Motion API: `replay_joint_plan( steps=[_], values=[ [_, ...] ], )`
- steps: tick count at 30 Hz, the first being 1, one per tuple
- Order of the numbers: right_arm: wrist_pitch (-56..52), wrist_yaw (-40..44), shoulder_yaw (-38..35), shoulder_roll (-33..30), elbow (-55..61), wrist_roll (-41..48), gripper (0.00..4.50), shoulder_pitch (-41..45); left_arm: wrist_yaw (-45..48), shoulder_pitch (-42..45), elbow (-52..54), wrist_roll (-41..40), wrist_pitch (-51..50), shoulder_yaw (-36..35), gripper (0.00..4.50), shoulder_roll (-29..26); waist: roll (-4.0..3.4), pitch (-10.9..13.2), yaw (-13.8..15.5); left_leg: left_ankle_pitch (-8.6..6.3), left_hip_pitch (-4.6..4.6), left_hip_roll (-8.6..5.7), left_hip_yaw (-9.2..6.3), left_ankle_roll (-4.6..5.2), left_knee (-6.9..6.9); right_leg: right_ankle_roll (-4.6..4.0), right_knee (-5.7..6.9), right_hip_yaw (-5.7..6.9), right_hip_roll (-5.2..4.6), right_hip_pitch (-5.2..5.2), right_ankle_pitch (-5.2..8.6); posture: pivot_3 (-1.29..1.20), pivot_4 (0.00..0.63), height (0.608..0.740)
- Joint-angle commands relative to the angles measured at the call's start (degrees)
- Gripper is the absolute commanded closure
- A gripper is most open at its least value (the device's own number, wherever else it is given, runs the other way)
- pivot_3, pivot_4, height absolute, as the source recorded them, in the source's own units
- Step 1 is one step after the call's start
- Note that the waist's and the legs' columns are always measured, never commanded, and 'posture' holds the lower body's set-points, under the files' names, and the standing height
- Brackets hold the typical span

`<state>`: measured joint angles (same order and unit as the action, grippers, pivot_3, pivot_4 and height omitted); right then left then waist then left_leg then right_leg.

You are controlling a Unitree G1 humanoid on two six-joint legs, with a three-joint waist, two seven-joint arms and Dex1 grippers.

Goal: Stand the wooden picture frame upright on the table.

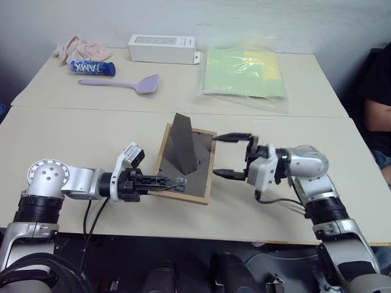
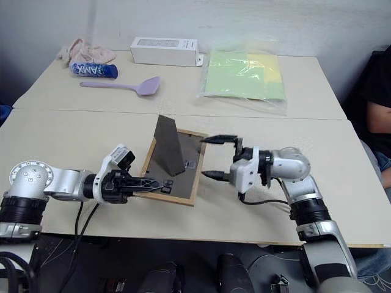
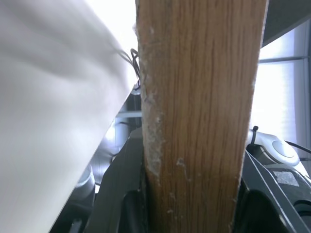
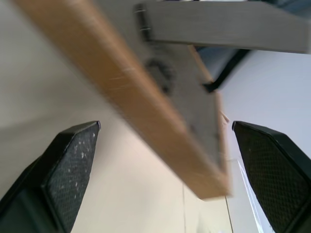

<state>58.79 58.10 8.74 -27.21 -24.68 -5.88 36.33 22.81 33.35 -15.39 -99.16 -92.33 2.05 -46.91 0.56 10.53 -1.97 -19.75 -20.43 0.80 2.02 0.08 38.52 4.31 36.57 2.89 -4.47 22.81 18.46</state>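
Left gripper (image 1: 164,181) pinches the near-left wood edge of the wooden picture frame (image 1: 198,177), which is held back-up and tilted, off the table (image 1: 91,131), its fold-out stand (image 1: 182,144) raised. Right gripper (image 1: 229,155) hangs spread wide just beside the frame's right edge, apart from it. Step in hand: tipping up. Next, likely: the right closes on that edge, then both tilt the frame onto its stand.
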Motion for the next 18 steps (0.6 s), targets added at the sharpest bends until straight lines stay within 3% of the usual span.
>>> replay_joint_plan(
  steps=[1,3,11,12,14,18],
  values=[
    [5.44,-8.02,-0.03,1.34,-3.07,-6.17,0.02,3.02,-3.44,0.13,0.52,-9.86,1.95,2.38,3.21,-2.82,-0.02,0.01,-0.15,0.00,-0.01,0.00,0.00,0.00,0.04,0.00,0.02,0.00,0.00,0.00,0.00,0.00,0.150,0.740],
    [6.73,-11.65,0.11,1.77,-5.14,-8.73,0.02,3.91,-4.97,0.14,0.93,-13.12,3.39,4.18,3.21,-4.10,-0.02,0.01,-0.06,0.00,-0.01,0.00,-0.02,0.01,0.16,0.00,0.04,0.00,-0.01,0.00,0.00,0.00,0.150,0.740],
    [7.42,-23.42,0.19,-0.10,-8.79,-15.66,2.67,4.60,-4.44,-0.11,1.46,-13.84,4.98,5.12,3.21,-5.36,-0.02,0.01,0.17,0.00,-0.03,-0.01,-0.02,0.00,0.29,-0.02,-0.01,0.01,0.00,-0.02,0.01,0.00,0.150,0.740],
    [8.01,-25.32,-0.16,-0.31,-8.97,-16.76,2.89,4.67,-4.34,-0.35,1.80,-13.84,5.05,5.10,3.21,-5.48,-0.02,0.01,0.16,0.00,-0.03,-0.01,-0.02,0.00,0.29,-0.02,0.00,0.00,0.00,-0.02,0.01,0.00,0.150,0.740],
    [8.29,-28.31,-0.38,-0.17,-9.42,-17.72,2.89,5.01,-4.31,-0.96,3.05,-13.84,5.77,4.41,3.21,-5.31,-0.02,0.01,0.16,0.00,-0.03,-0.01,-0.02,0.00,0.30,-0.02,-0.02,0.01,0.02,-0.02,0.01,0.00,0.150,0.740],
    [6.21,-31.28,-0.07,0.76,-9.34,-15.72,3.11,5.05,-5.16,-3.69,8.92,-13.84,10.84,-1.31,1.93,-5.34,-0.02,0.02,0.07,0.00,-0.05,0.00,-0.02,0.00,0.31,-0.02,-0.02,0.00,0.01,-0.01,0.01,0.00,0.150,0.740]
  ],
)
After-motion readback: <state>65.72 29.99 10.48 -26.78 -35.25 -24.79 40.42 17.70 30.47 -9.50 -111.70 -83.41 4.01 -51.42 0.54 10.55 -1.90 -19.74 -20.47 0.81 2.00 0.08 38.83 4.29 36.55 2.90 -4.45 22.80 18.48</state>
